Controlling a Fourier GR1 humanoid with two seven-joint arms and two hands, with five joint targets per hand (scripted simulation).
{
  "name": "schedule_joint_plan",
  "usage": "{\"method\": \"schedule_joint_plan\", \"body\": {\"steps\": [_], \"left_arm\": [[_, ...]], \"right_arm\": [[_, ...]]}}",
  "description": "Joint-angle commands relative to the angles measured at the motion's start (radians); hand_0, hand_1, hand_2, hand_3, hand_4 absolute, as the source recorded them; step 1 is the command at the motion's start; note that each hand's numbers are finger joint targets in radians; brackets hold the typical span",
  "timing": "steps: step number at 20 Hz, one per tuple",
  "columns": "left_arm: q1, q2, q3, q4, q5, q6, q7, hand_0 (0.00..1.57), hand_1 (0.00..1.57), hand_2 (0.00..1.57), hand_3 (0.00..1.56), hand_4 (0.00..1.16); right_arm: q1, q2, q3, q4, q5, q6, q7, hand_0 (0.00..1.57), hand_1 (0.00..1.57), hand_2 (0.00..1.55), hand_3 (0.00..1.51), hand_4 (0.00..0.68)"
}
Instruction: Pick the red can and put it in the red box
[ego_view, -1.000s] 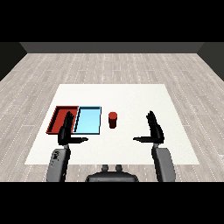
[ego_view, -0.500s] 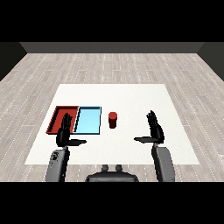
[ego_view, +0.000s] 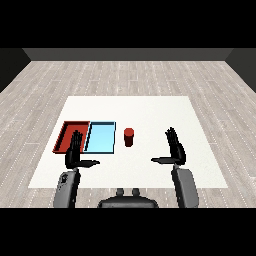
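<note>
Almost nothing moved around the red can (ego_view: 129, 137) over the last second: it stood upright on the desk (ego_view: 150, 110), just right of the light blue tray (ego_view: 101, 137), untouched. Only the left robot hand (ego_view: 75, 152) shifted a little lower, near the front edge of the red tray (ego_view: 67, 136). The right robot hand (ego_view: 175, 150) stayed right of the can, apart from it. Both robot hands were open, fingers straight, thumbs pointing inward, holding nothing. So the grasp was not yet begun, I judge. Between the right robot hand and the can the desk was free; the blue tray lay between can and red tray.
</note>
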Motion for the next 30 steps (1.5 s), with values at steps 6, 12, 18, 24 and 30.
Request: {"method": "schedule_joint_plan", "body": {"steps": [6,12,18,24,30], "left_arm": [[0.106,-0.013,-0.016,-0.099,-0.015,0.004,-0.012,0.0,0.0,0.0,0.0,0.0],[-0.035,-0.023,-0.007,0.017,-0.009,0.01,0.004,0.0,0.0,0.0,0.0,0.0],[0.062,0.03,0.045,-0.053,0.045,-0.058,-0.023,0.0,0.0,0.0,0.0,0.0],[0.025,-0.01,0.008,-0.04,0.016,-0.027,-0.008,0.0,0.0,0.0,0.0,0.0],[-0.019,0.012,0.044,-0.007,0.025,-0.024,0.004,0.0,0.0,0.0,0.0,0.0]], "right_arm": [[-0.088,0.042,0.015,0.132,-0.025,-0.045,0.0,0.0,0.0,0.0,0.0,0.0],[-0.203,0.043,0.013,0.251,-0.019,-0.034,-0.009,0.0,0.0,0.0,0.0,0.0],[-0.216,0.044,0.105,0.285,-0.071,-0.093,-0.003,0.0,0.0,0.0,0.0,0.0],[-0.266,0.044,0.141,0.379,-0.134,-0.108,-0.065,0.0,0.0,0.0,0.0,0.0],[-0.333,0.044,0.205,0.54,-0.173,-0.199,-0.144,0.0,0.0,0.0,0.0,0.0]]}}
